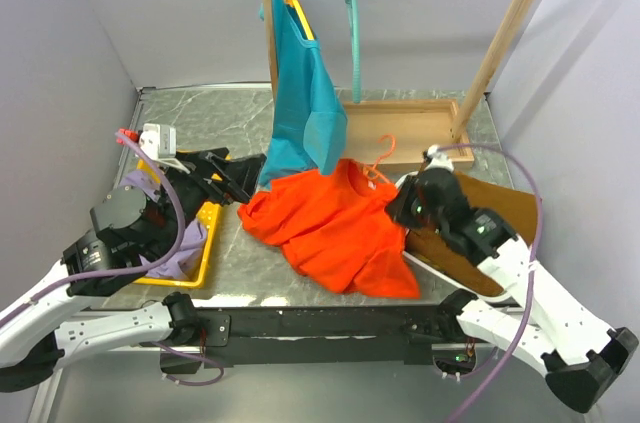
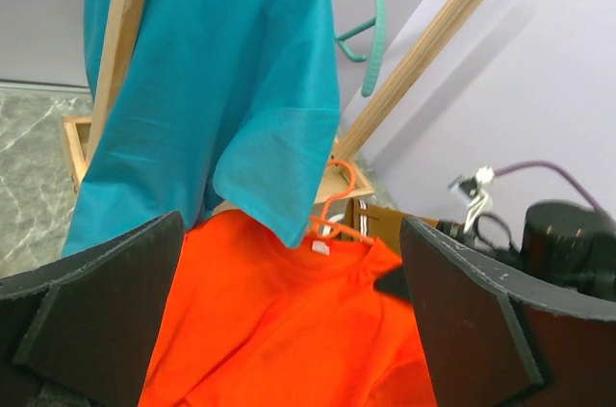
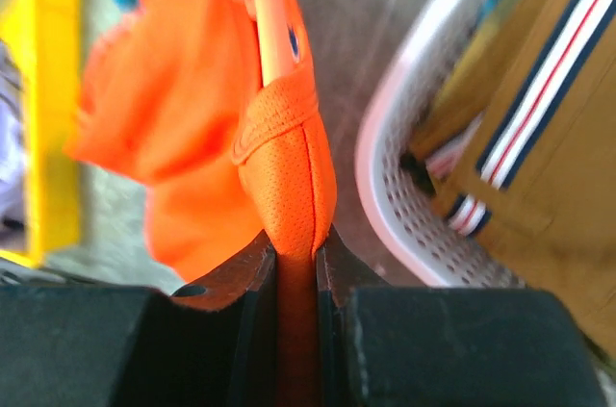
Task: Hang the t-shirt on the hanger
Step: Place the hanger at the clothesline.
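Clamps the right end effector (image 3: 296, 258) on a hemmed fold of the t-shirt (image 1: 330, 228), jaws nearly together around the cloth. Shows the hanger (image 3: 271, 22) running into that fold, possibly gripped too. Has the t-shirt crumpled on the table (image 1: 200, 133) beneath a hanging teal shirt (image 1: 300, 93). Holds the left end effector (image 2: 291, 234) spread wide, gripping nothing.

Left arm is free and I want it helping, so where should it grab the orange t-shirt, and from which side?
Probably the t-shirt's rumpled edge nearest the left gripper, coming in low from the left with its open jaws. That edge lies in folds on the table, clear of the hanging teal shirt, and opposite the right gripper's pinch.
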### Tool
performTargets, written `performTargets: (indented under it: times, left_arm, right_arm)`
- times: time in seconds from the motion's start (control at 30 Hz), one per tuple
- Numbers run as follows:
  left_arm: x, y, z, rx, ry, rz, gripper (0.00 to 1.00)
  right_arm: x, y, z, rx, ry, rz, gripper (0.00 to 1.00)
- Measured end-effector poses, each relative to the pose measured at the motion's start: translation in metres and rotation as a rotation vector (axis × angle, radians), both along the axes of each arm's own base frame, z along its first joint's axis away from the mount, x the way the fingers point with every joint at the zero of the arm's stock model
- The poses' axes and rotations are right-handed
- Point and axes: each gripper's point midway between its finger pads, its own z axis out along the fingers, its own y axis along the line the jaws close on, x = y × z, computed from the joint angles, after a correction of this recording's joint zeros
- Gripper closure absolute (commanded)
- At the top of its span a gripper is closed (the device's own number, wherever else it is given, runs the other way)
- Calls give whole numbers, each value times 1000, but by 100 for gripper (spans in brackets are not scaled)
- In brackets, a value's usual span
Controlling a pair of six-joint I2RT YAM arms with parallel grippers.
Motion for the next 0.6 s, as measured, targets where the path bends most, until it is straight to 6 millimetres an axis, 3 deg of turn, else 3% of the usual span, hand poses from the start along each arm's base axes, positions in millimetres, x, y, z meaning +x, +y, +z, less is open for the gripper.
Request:
performTargets:
  times: [0.27, 0.43, 0.6]
  left_arm:
    - [-1, 1, 11, 1, -6, -5, 1]
    - [-3, 0, 9, 16, -3, -17, 1]
    - [-6, 1, 8, 19, -2, -29, 1]
  right_arm:
    - [34, -25, 71, 31, -127, -104, 100]
    - [39, -43, 106, 13, -192, -164, 100]
    - [41, -56, 156, -11, -283, -199, 100]
